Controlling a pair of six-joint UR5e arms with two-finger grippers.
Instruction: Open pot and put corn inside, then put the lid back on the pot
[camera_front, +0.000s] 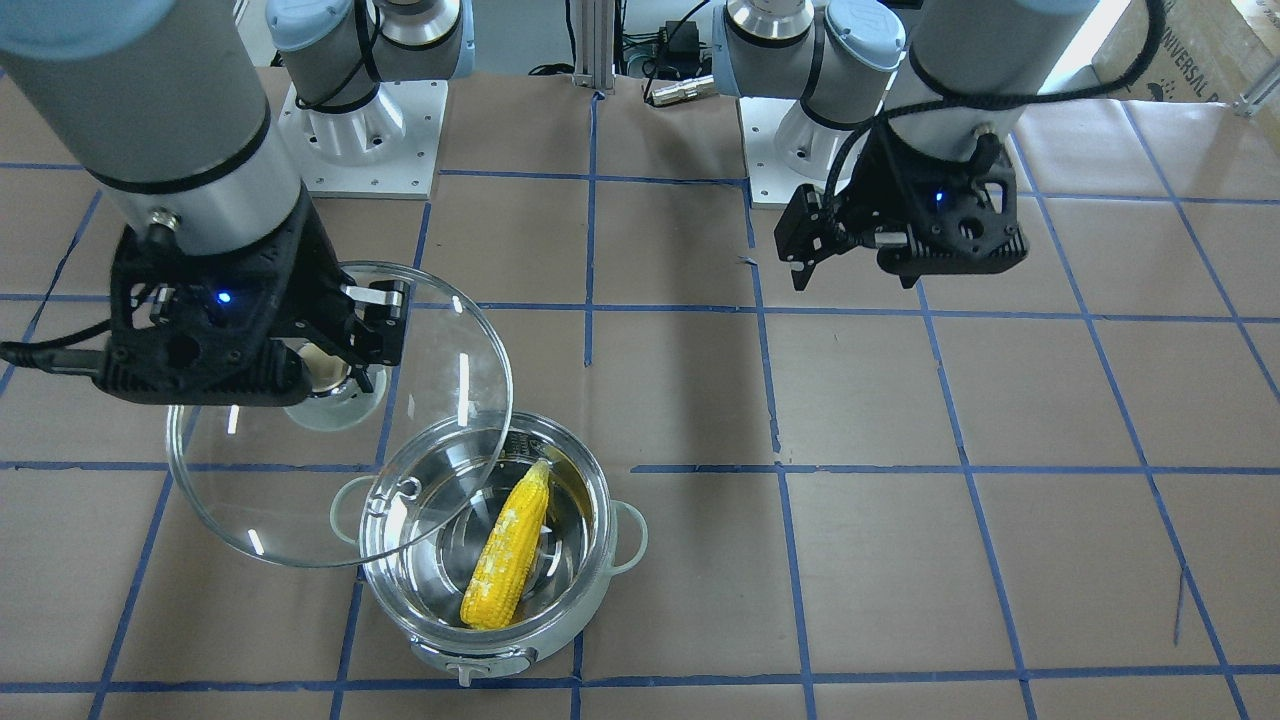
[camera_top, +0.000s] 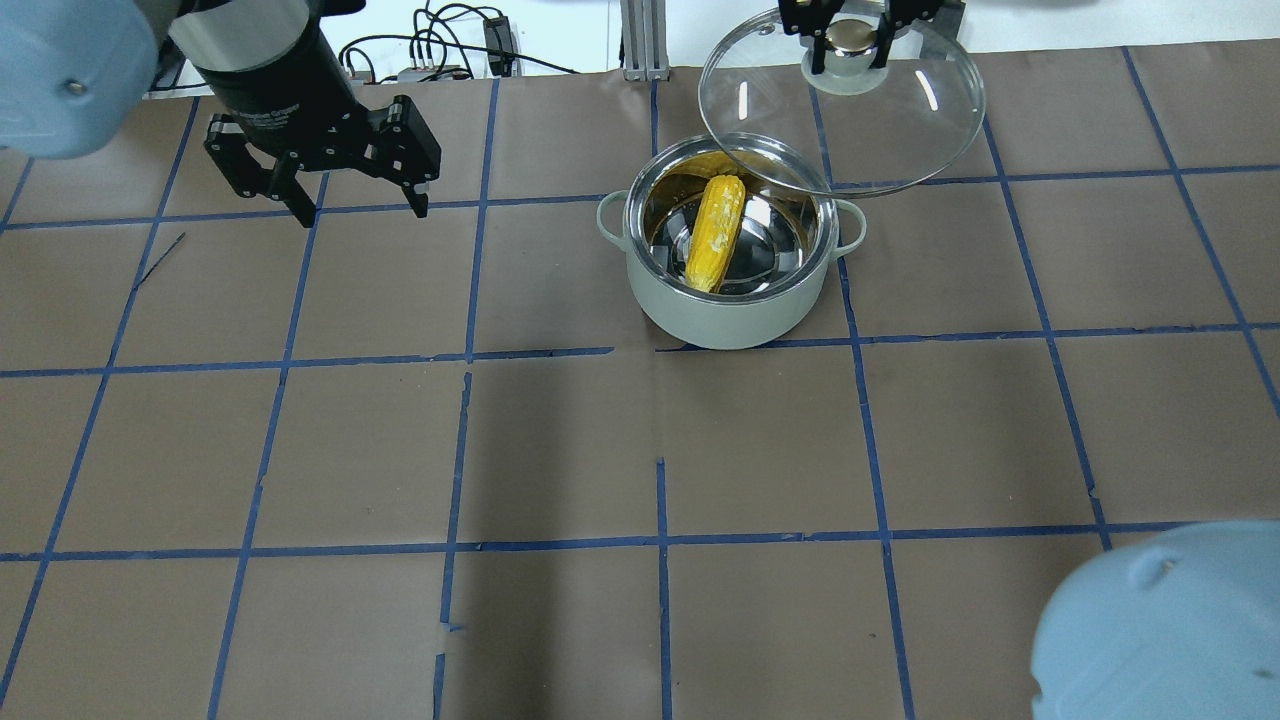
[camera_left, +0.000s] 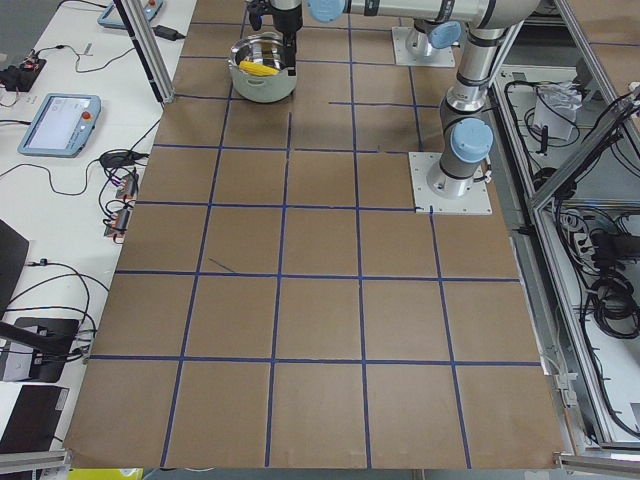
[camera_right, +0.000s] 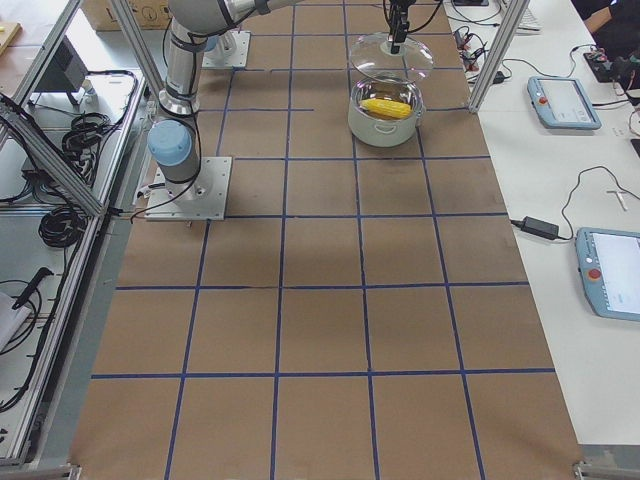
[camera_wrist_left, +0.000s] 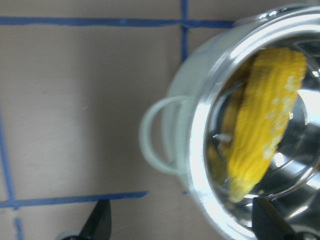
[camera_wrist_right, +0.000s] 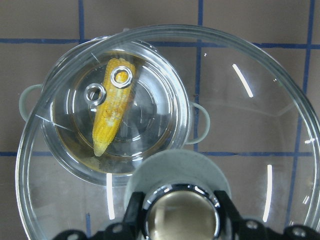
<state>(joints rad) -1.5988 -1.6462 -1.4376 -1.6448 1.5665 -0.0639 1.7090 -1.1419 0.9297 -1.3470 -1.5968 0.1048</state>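
Note:
The pot (camera_top: 722, 322) stands open on the table, with the corn (camera_top: 714, 232) lying slanted inside it. My right gripper (camera_top: 850, 52) is shut on the knob of the glass lid (camera_top: 900, 130) and holds it tilted in the air, beyond the pot and overlapping its far rim. In the front view the lid (camera_front: 440, 400) hangs off the right gripper (camera_front: 340, 368) above the pot (camera_front: 606, 530) and corn (camera_front: 508, 545). The right wrist view shows the corn (camera_wrist_right: 112, 107) through the lid (camera_wrist_right: 250, 125). My left gripper (camera_top: 358, 208) is open and empty, well to the pot's left.
Brown paper with blue tape lines covers the table (camera_top: 560, 450). The arm bases (camera_front: 360, 130) stand at the robot's edge. Tablets and cables (camera_right: 565, 100) lie on the side benches. The left wrist view shows the pot's loop handle (camera_wrist_left: 152, 135) on the side facing it.

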